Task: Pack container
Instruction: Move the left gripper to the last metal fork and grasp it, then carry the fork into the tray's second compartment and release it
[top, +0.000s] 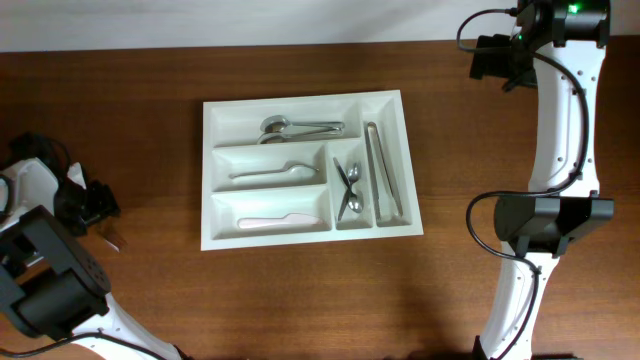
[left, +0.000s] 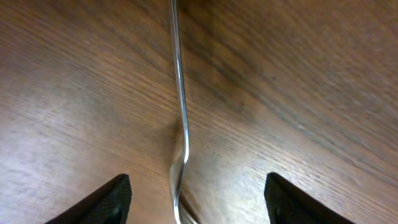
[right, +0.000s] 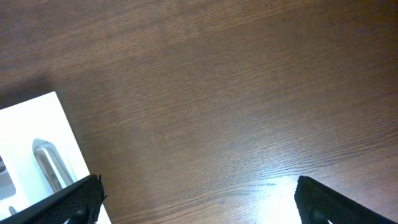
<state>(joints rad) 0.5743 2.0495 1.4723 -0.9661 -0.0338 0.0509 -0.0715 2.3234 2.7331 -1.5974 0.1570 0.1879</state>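
The white container (top: 208, 180) is seen at the middle of the wooden worktop (top: 150, 80), with spoons (top: 300, 127), a knife (top: 280, 219) and tongs (top: 384, 170) laid in its compartments. The left gripper (top: 100, 205) is placed near the worktop's edge, at about eight o'clock from the container. Its jaws are spread apart over a thin metal piece of cutlery (left: 180, 93), with neither finger touching it. The right gripper (right: 202, 202) is held at two o'clock from the container, its jaws wide and empty.
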